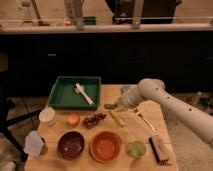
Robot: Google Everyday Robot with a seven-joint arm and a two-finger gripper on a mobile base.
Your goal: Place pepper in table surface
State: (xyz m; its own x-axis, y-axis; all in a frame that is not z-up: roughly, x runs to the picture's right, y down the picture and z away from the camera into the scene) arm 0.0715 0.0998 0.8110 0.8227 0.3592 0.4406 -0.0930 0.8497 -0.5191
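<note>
The pepper (108,106), small, slim and dark green, sticks out to the left of my gripper (115,104). The gripper is shut on it and holds it a little above the light wooden table surface (150,107), just right of the green tray's front right corner. The arm (170,102) reaches in from the right. The fingers themselves are mostly hidden behind the wrist.
A dark green tray (65,95) holds a white utensil (84,93). A pale yellow vegetable (117,118), grapes (94,120), an orange fruit (73,119) and a fork (144,120) lie nearby. Front row: dark bowl (71,145), orange bowl (105,146), green cup (135,148), brush (159,148), white cup (47,116).
</note>
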